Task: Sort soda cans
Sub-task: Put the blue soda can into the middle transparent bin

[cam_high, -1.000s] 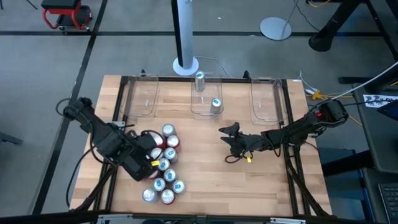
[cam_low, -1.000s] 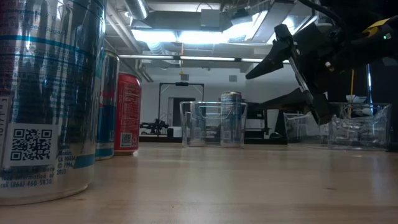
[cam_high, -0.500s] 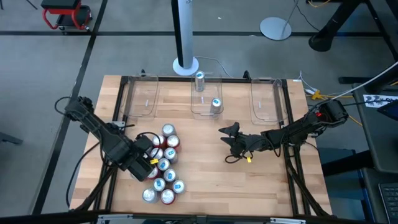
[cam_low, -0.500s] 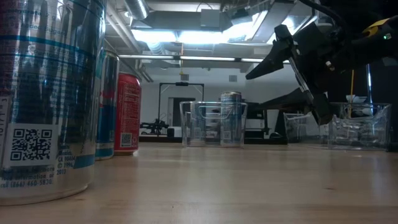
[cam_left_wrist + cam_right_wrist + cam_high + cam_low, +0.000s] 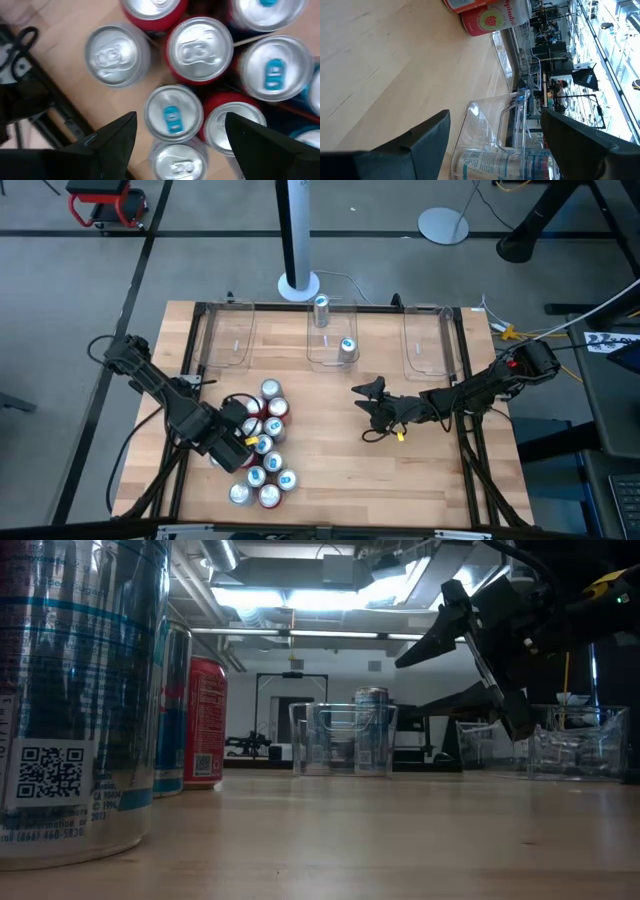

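**Left claw shifts over the can cluster**

High view: the left claw (image 5: 232, 442), released, has crept along the soda cans (image 5: 263, 442) bunched on the worktop (image 5: 340, 460); right claw (image 5: 372, 408) stays released, idle mid-worktop.

Left wrist view: fingers (image 5: 117, 137) straddle a blue-tabbed can (image 5: 173, 113), likely next pick.

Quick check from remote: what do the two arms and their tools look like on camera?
Both arms are dark and slim-jointed, with cables running along them. Each ends in a black two-finger tool with flat, tapered fingers. The left tool and right tool each have a small yellow mark nearby.
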Robot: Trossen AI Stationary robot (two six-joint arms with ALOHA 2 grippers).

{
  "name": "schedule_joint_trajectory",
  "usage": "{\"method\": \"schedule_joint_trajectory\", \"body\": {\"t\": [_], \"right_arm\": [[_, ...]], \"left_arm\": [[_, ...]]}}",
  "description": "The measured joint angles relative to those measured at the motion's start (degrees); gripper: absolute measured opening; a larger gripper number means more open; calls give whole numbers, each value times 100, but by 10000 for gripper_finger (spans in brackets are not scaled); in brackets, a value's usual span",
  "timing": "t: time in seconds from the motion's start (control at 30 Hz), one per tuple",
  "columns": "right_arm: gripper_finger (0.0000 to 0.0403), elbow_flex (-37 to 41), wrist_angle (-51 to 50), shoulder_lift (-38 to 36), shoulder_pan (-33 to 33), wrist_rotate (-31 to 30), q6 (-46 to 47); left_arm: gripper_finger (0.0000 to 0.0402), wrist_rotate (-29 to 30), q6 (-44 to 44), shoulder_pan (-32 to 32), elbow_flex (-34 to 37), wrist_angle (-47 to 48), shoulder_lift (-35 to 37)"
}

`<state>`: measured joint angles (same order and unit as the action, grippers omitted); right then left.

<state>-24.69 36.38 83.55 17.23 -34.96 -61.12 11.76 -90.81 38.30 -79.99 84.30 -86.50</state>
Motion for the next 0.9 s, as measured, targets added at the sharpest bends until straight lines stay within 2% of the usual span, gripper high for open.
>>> {"method": "schedule_joint_trajectory", "body": {"t": [0.3, 0.5, 0.7, 0.9], "right_arm": [[310, 0, 0, 0, 0, 0, 0], [310, 0, 2, 0, 0, 2, 0], [310, 0, 57, 2, 0, 2, 0], [310, 0, 63, 2, 0, 2, 0]], "left_arm": [[292, 133, -188, 68, 34, 10, -1], [292, -54, -290, 72, 509, -281, 24], [292, -67, -30, 59, 646, -747, 61], [292, -134, -217, 71, 905, -531, 114]]}}
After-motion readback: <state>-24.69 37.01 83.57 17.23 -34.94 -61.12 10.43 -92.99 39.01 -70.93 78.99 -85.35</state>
